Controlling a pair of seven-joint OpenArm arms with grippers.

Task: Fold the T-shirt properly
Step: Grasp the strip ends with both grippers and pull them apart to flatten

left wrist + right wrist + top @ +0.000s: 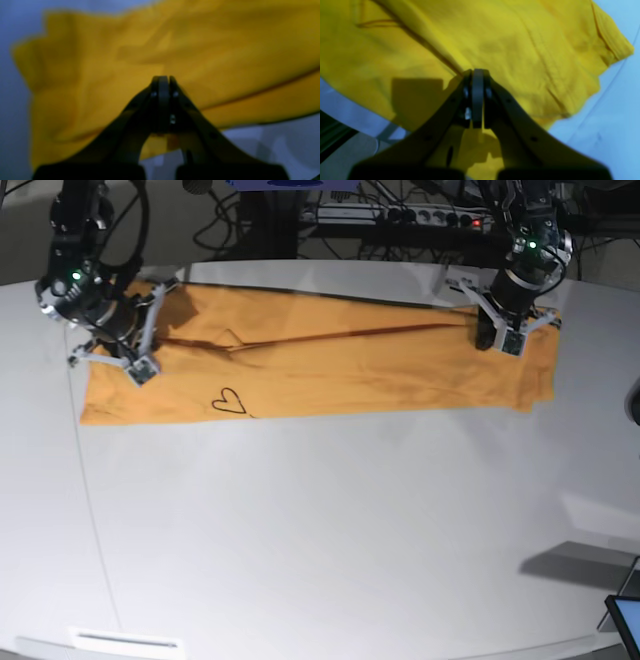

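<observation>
White tabletop (pixel 320 520), smooth and round-edged, with dark cabling and a power strip (pixel 400 216) at the far side of it. Spread along that far side, the T-shirt (pixel 330 370) — orange-yellow, already doubled into a long flat band running crosswise, with a small heart mark (pixel 229 401) near its front edge. Right gripper (pixel 140 366) planted on the band's end at the base view's left, left gripper (pixel 503 340) on the opposite end. Fingers of both pressed fully together; seen from the wrist views, right gripper (pixel 477 75) and left gripper (pixel 163 80) each tipped against yellow cloth (pixel 495 42), likely pinching an edge or layer, though hard to confirm whether cloth sits between the tips, since the left wrist view (pixel 100 75) is blurred. Judged as mid-fold: lengthwise fold done, ends now taken up to shift the whole band. Next move calls for drawing both ends evenly — no slack in the middle — toward the front and a little to the right, keeping edges lined up and the band flat. Nothing else lying beside the shirt; a dark screen corner (pixel 628 620) just off the near edge of the tabletop.
</observation>
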